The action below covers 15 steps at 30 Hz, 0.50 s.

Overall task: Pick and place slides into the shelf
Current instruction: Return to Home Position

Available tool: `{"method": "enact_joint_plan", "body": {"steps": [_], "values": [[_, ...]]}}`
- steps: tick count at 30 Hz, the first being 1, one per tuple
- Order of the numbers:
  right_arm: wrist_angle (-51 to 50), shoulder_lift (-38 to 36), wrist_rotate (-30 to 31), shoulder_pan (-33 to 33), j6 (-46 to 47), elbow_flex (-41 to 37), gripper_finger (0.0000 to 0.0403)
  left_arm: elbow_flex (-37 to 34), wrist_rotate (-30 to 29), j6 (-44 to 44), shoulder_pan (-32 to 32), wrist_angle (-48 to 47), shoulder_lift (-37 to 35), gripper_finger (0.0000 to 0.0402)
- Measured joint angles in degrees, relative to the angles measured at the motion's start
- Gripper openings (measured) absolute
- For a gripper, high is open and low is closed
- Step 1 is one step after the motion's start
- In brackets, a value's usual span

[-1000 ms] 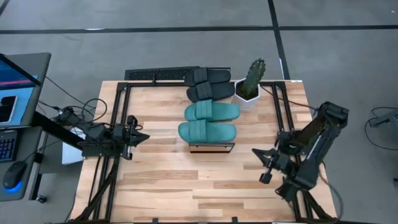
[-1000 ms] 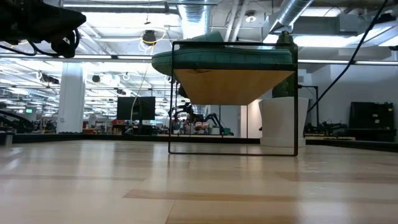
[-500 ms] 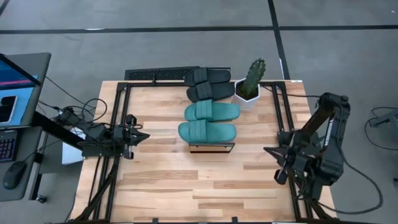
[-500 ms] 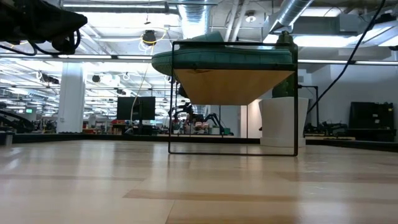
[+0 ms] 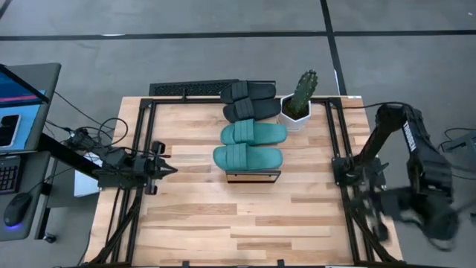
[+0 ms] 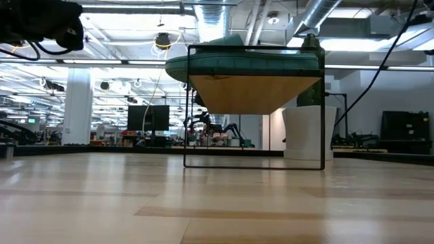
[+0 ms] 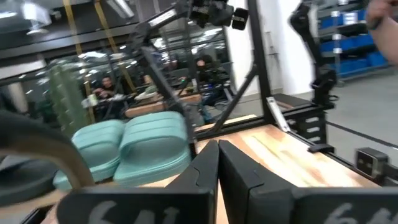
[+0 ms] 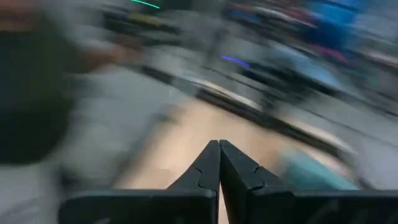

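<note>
Two black slides [image 5: 249, 100] and two teal slides [image 5: 251, 145] lie side by side, soles down, on the shelf [image 5: 253, 177], the black pair at its far end. The low view shows a teal slide [image 6: 244, 64] on the shelf's plank [image 6: 237, 91]. My left gripper [image 5: 169, 170] is shut at the table's left, pointing at the teal slides [image 7: 124, 149], with nothing in it. My right gripper [image 8: 219, 152] is shut and empty. It is raised over the table's right edge, where its arm [image 5: 416, 164] shows blurred.
A cactus in a white pot [image 5: 297, 100] stands right of the black slides, close to the shelf. A black metal frame [image 5: 141, 149] runs along the table's sides. A desk with a monitor [image 5: 18, 97] is left of the table. Bare wood [image 5: 223, 216] lies near the front.
My right gripper has risen and swung back toward the table's right edge, turning as it went, and stays shut. My left gripper has rolled a little in place. The slides have kept still on the shelf.
</note>
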Motion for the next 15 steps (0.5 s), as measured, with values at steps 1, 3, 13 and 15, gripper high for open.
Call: {"method": "enact_joint_plan", "body": {"steps": [1, 3, 13, 15], "values": [[9.6, 0.18, -7.05, -1.27, -10.34, -0.11, 0.0, 0.0, 1.1, 0.68, 0.0, 0.02, 0.0, 0.0], [25.71, 1.23, -20.31, -4.55, -31.42, -0.51, 0.0, 0.0, 3.1, 1.99, 0.0, 0.02, 0.0, 0.0], [19.3, -4.29, -38.02, -21.33, -32.4, -2.9, 0.0, 0.02, 5.57, 4.78, 0.0, 0.11, 0.0, 0.0], [21.31, -6.72, -44.84, -26.16, -31.0, -7.16, 0.0, 0.02, 5.56, 4.75, 0.0, 0.05, 0.0, 0.0]]}}
